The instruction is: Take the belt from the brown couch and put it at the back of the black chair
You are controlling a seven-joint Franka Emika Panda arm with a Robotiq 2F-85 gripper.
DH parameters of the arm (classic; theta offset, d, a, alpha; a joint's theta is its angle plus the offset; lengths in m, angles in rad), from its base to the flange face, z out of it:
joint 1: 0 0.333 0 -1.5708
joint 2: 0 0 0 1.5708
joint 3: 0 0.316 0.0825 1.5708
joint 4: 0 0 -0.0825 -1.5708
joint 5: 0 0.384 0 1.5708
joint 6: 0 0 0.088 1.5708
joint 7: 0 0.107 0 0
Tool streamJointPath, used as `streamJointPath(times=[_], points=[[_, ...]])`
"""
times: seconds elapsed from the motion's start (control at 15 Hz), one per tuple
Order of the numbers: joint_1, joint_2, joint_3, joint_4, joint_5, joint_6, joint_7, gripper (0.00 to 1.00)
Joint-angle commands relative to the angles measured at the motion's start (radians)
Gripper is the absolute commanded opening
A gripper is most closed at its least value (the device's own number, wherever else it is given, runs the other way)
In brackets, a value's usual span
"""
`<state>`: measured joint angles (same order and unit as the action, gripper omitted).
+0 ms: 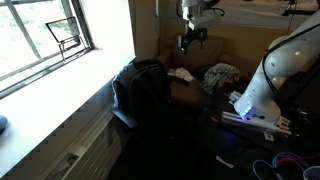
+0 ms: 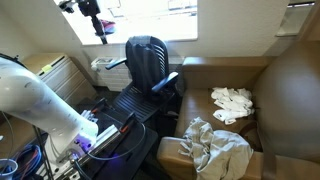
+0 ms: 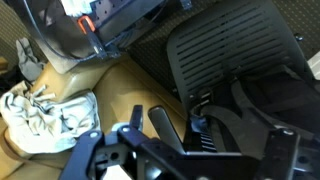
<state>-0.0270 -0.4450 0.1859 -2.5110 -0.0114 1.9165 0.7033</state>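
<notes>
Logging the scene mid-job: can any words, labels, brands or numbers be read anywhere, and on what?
No text can be read in any view.
Robot arm's base: any marking is too small to read.
Red patch in the wrist view: blurred, unreadable.
Black chair: no label shows.

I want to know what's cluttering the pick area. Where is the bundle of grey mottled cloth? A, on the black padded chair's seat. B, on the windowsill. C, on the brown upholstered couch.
C: in both exterior views the bundle of grey mottled cloth lies on the brown upholstered couch, apart from the black padded chair.
</notes>
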Motion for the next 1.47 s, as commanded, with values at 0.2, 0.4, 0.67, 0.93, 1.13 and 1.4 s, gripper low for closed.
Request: streamJointPath(times=[0.2, 0.4, 0.67, 0.93, 1.13, 1.4], points=[[-0.024, 0.028, -0.091, -0.14, 0.043, 0.044, -0.005, 1.0], [-0.075, 0.064, -0.113, -0.128, 0.041, 0.07, 0.106, 1.0], [-0.215, 0.077, -0.227, -0.239, -0.071, 0.208, 0.151, 1.0], [-0.379, 0.178, -0.365, -0.283, -0.184, 0.305, 0.187, 1.0], [-0.34, 0.148, -0.354, -0.253, -0.159, 0.252, 0.153, 1.0], [-0.389, 0.203, -0.365, -0.206, -0.212, 0.327, 0.335, 1.0]])
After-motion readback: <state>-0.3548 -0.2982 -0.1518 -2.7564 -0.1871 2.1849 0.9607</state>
